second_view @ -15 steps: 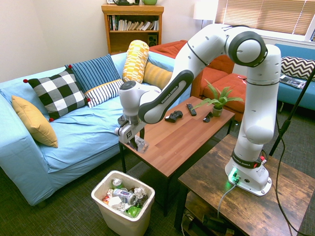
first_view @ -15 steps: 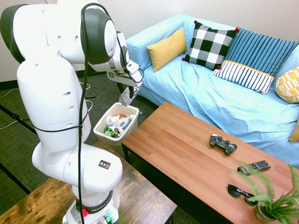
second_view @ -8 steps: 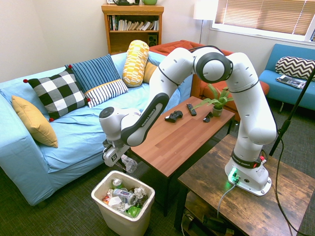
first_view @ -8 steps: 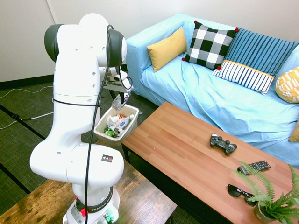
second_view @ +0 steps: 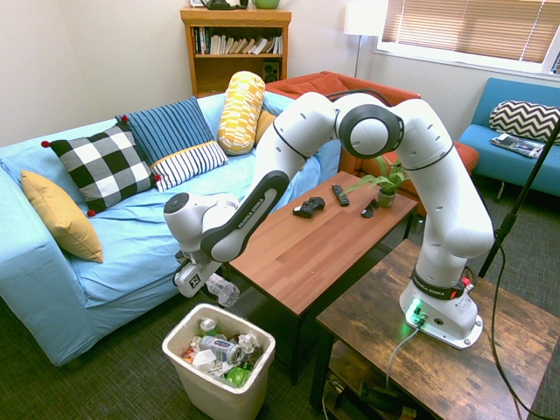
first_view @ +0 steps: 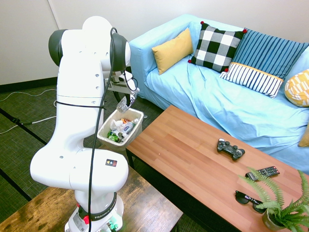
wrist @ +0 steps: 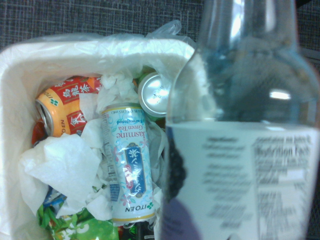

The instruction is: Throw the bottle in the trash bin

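1. The bottle (second_view: 222, 290) hangs pinched in my gripper (second_view: 213, 282), just above the trash bin (second_view: 254, 371), over its rim on the sofa side.
2. The trash bin holds a jasmine tea can (wrist: 129, 165), an orange can (wrist: 60, 105) and crumpled tissue (wrist: 60, 165).
3. Beside the trash bin stands the wooden table (second_view: 306, 241), bearing a black gamepad (second_view: 308, 206).

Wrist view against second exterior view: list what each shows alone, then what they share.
Only the wrist view shows print: a jasmine tea can and an orange can among crumpled tissues. Only the second exterior view shows the tool, the blue sofa and the wooden table. Both show the bottle above the trash bin.
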`<action>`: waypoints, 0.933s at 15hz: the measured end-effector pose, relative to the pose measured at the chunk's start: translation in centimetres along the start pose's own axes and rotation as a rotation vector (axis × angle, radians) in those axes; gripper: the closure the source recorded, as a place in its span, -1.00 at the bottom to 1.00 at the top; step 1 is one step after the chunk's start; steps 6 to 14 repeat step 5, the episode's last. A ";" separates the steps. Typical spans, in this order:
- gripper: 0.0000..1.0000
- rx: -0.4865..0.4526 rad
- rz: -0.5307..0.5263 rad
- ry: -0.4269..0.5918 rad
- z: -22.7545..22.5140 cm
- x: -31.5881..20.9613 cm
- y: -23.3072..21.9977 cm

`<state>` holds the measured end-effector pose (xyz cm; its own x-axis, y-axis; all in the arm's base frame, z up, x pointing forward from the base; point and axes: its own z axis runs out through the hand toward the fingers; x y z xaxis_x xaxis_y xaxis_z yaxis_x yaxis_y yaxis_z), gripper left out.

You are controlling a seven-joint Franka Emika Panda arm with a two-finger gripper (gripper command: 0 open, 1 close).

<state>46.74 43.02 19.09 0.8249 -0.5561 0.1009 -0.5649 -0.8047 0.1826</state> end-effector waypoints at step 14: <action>-1.00 -0.009 0.004 -0.009 0.1 -0.1 0.1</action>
